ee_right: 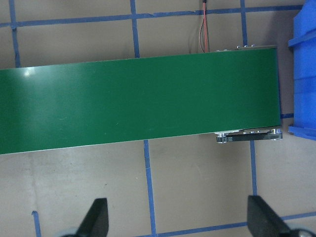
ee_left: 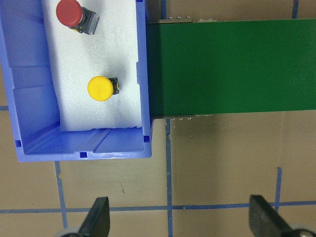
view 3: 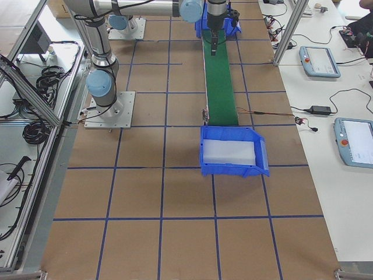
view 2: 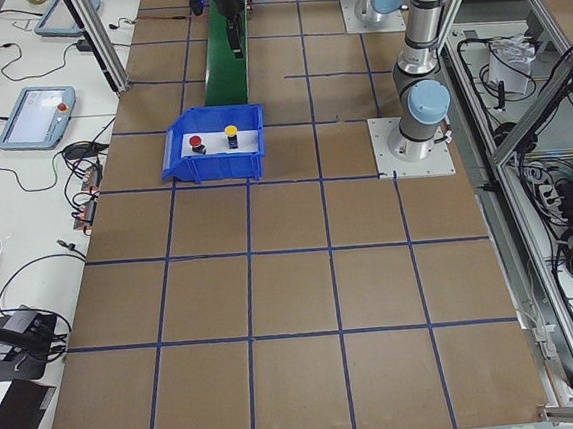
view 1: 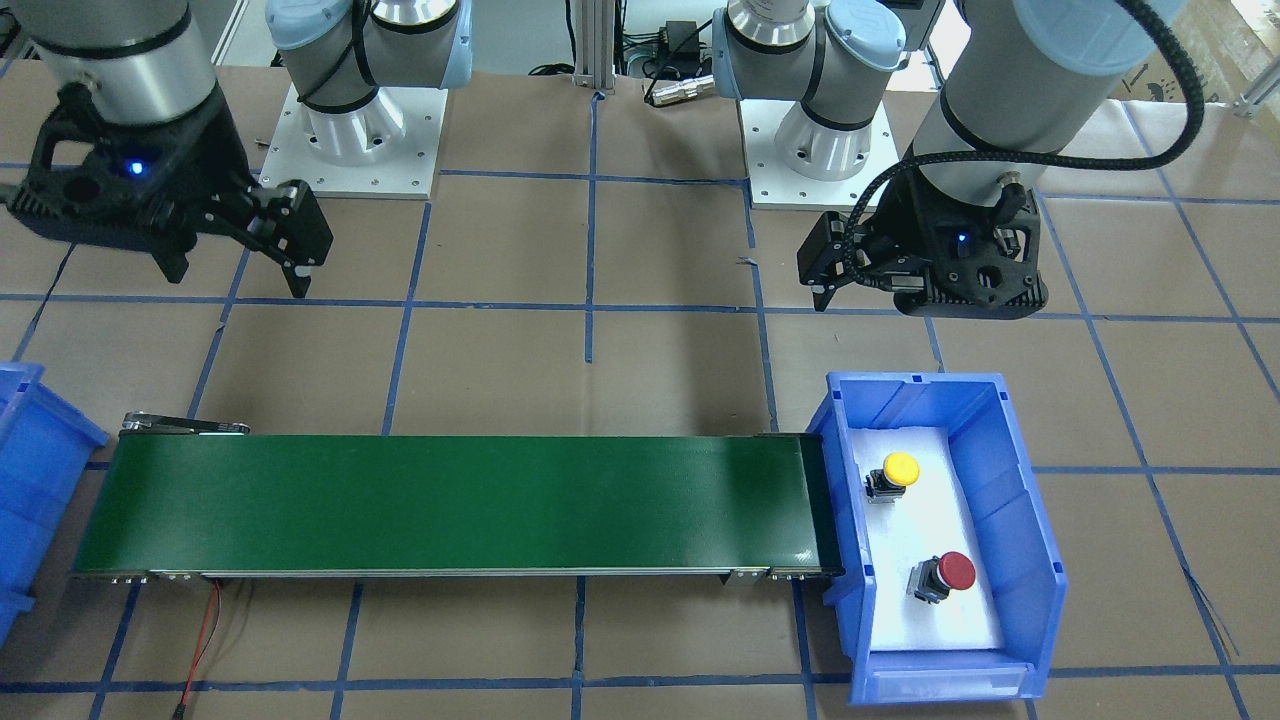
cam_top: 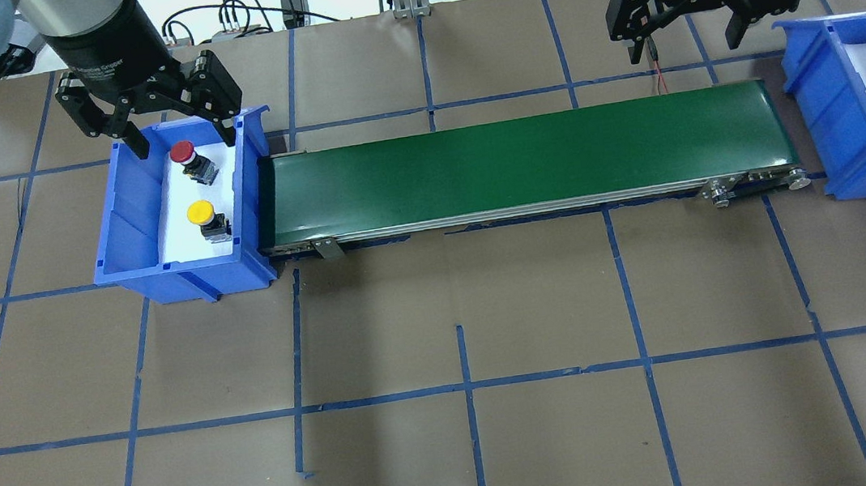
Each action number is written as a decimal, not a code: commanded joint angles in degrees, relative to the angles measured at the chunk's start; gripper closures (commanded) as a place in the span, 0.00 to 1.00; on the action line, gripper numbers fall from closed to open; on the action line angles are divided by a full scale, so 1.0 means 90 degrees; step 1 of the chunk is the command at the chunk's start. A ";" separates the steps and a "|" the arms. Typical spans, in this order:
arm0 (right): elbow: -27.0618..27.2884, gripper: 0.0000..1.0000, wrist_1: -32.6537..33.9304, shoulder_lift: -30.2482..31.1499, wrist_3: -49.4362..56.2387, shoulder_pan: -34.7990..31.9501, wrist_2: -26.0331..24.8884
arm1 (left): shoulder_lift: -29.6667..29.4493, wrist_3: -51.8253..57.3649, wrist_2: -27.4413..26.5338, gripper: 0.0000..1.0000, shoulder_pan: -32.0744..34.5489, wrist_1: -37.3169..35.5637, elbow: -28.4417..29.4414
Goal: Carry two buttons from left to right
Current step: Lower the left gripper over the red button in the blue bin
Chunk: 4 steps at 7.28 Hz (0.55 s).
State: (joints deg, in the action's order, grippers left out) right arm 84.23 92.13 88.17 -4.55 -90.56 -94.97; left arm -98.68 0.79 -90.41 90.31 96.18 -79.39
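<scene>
The red button [cam_top: 183,151] and the yellow button [cam_top: 200,212] stand on white foam in a blue bin [cam_top: 122,221] at the conveyor's left end. They also show in the front view, red [view 1: 956,570] and yellow [view 1: 900,468], and in the left wrist view, red [ee_left: 68,12] and yellow [ee_left: 100,88]. My left gripper [cam_top: 185,143] is open and empty, hanging by the bin's near right corner, closer to the yellow button. My right gripper [cam_top: 684,47] is open and empty, above the conveyor's near side, short of its right end.
A green conveyor belt [cam_top: 521,159] runs between the left bin and a second blue bin [cam_top: 823,92] with a white liner at the right. A red wire [cam_top: 659,79] lies beside the conveyor's right end. Blue tape lines grid the brown table.
</scene>
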 commanded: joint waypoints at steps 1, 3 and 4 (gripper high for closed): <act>0.0084 0.00 -0.0148 0.0184 0.0036 -0.0035 -0.0042 | 0.0056 0.0009 -0.0023 0.00 0.0005 -0.0012 -0.0007; 0.0016 0.00 -0.0042 0.0058 -0.0031 -0.0016 0.0034 | 0.0056 0.0010 -0.0043 0.00 0.0005 -0.0012 -0.0007; 0.0016 0.00 -0.0012 -0.0088 -0.0032 -0.0016 0.0132 | 0.0076 0.0097 -0.0033 0.00 -0.0063 -0.0061 -0.0132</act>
State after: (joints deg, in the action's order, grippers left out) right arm 84.48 91.65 88.66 -4.69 -90.76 -94.69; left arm -98.18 1.05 -90.72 90.22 95.97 -79.72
